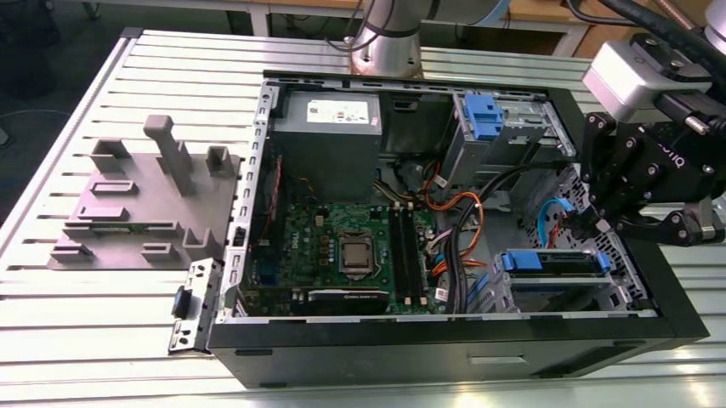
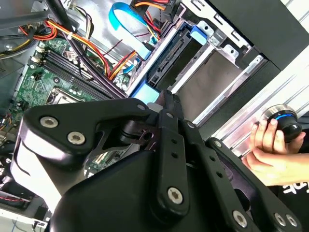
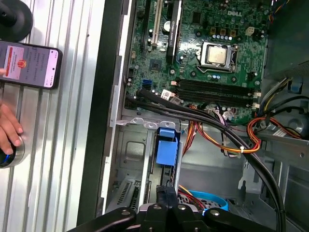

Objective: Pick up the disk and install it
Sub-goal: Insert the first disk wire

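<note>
The gripper (image 2: 167,99) was closed, its 2 fingers (image 2: 170,125) pressed together with nothing between them, so it held nothing. In the exterior view it hung at the right side of the frame, over the right edge of the open computer case (image 1: 454,340), with its tips just above the disk (image 1: 550,262). The disk lay flat in the metal bay (image 1: 590,293) at the lower right of the case, and its blue side rails showed at both ends. In the second wrist view the disk sat just past the fingertips, with its plug edge facing into the case and grey metal beside it. A blue flat cable (image 1: 553,217) curled near the disk, and I could not tell if it was plugged in. The green motherboard (image 1: 340,246) filled the middle of the case, and orange and black wires (image 1: 454,212) ran between it and the bay. In the same view, a grey block with slots (image 1: 142,204) sat on the table at the left of the frame. A person's hand (image 2: 270,150) rested on a round knob (image 2: 285,121) outside the case, and a phone (image 3: 29,63) lay on the table. I think the pick-up was done and the disk was in its place. I could not tell if it was pushed all the way in.
</note>
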Tool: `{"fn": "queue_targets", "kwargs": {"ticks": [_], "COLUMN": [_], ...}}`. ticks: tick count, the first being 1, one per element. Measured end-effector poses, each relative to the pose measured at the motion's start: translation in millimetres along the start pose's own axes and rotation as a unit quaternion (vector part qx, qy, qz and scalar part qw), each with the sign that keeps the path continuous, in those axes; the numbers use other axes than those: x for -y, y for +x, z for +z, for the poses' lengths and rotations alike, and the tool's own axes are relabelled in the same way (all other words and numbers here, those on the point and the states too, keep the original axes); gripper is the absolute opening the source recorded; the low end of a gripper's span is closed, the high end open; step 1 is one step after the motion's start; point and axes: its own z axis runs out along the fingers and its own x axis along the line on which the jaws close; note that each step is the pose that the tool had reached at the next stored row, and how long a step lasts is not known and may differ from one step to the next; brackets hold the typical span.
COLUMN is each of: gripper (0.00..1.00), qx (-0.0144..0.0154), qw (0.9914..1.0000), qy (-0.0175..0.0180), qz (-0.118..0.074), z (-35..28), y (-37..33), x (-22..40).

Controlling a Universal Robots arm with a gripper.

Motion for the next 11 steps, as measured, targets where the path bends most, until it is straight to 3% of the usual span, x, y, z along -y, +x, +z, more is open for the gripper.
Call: {"fn": "queue_targets", "kwargs": {"ticks": [11], "gripper": [0.11], "qx": [0.0], "qw": [1.0], "qy": [0.0], "qz": [0.0], "z": [0.0], "y": [0.1], "x": [1.1]}}
